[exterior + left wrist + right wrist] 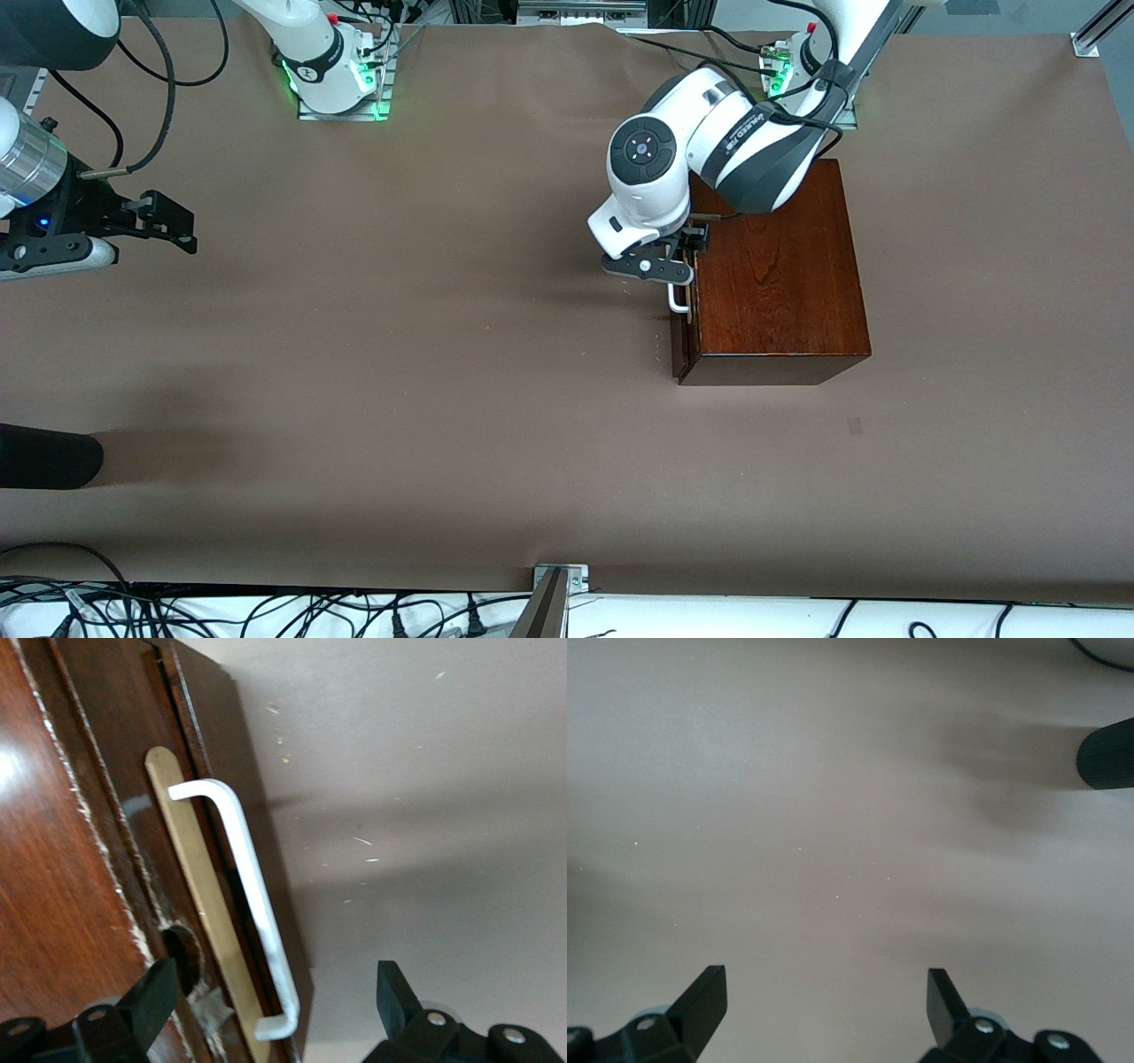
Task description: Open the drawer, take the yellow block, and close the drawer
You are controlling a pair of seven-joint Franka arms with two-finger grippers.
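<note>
Tabletop (443,372) surface is brown and carries a dark reddish-brown wooden box (775,275) toward the left arm's end. A black cylindrical object (49,456) enters at the right arm's end, nearer the front camera than the right claw.

Drawer (680,341) sits in the box face that points toward the right arm's end and appears shut or nearly shut; its interior is not visible. The white bar handle (252,904) stands out from a pale backing strip on the drawer front. The yellow block is not visible in any view.

Left claw (678,266) is directly over the handle, pointing down, with the forearm bent above the box lid. Its fingers (151,997) are spread, one over the box top edge and one over bare tabletop, with the handle between them and untouched.

Right claw (164,221) waits over bare tabletop at its own end, fingers (709,992) apart and holding nothing.
</note>
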